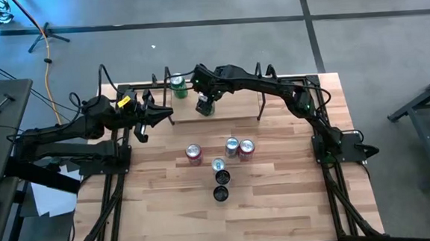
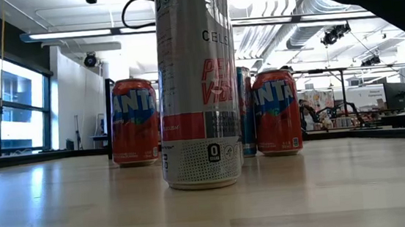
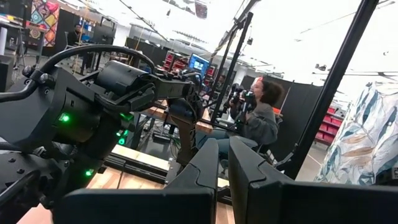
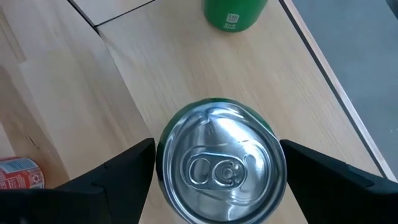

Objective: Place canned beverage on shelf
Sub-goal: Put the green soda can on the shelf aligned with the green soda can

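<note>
A green canned beverage [image 4: 221,165] stands upright on the pale-wood shelf [image 4: 155,74], its silver top facing the right wrist camera. My right gripper [image 4: 217,146] hangs over it, slanting down, open, with one finger on either side of the can and a thin gap at each. A second green can [image 1: 178,85] stands on the shelf's left end. In the high view my right gripper [image 1: 205,100] covers most of the first can. My left gripper [image 1: 151,113] waits shut at the table's left, level, above the tabletop.
Several cans stand on the tabletop in front of the shelf: two red ones [image 1: 194,154] [image 1: 246,149], a silver one [image 1: 231,146] and a row toward the near edge [image 1: 219,178]. Black wire uprights [image 1: 260,106] bound the shelf's ends. A person sits beyond the table [image 3: 258,118].
</note>
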Robot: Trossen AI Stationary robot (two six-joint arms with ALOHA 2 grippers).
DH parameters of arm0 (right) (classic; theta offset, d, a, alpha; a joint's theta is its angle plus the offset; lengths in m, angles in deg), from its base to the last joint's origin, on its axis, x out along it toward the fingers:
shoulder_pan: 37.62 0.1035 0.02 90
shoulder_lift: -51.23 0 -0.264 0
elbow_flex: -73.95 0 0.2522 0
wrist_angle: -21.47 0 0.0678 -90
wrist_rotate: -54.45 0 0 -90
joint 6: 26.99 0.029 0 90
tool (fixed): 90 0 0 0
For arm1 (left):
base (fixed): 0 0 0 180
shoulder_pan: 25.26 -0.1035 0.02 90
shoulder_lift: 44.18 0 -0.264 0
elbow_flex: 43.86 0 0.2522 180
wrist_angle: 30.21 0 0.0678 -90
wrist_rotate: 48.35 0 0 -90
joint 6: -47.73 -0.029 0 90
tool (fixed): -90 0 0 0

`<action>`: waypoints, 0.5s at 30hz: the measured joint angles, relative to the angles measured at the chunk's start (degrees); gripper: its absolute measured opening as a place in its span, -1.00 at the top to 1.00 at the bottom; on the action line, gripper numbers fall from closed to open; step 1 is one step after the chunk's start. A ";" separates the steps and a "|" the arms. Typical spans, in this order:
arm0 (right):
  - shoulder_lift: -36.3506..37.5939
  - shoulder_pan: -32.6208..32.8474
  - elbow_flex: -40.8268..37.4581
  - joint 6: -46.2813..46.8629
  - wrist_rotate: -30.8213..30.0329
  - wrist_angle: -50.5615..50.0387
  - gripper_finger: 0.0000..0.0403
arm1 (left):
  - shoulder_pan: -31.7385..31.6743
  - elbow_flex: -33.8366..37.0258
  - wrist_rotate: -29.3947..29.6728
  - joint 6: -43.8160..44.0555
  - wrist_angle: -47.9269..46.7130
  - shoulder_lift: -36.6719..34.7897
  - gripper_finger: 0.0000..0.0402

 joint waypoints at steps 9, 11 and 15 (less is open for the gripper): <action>0.02 0.00 0.00 -1.75 0.27 0.18 -0.68 | 0.00 0.00 0.00 1.51 0.04 0.00 1.00; 0.20 -0.01 0.00 -1.93 1.66 0.15 -0.73 | 0.00 0.00 0.00 1.51 0.06 0.00 1.00; 0.94 -0.02 0.00 -2.65 2.55 0.80 -0.86 | 0.00 0.00 0.00 1.53 0.06 0.00 1.00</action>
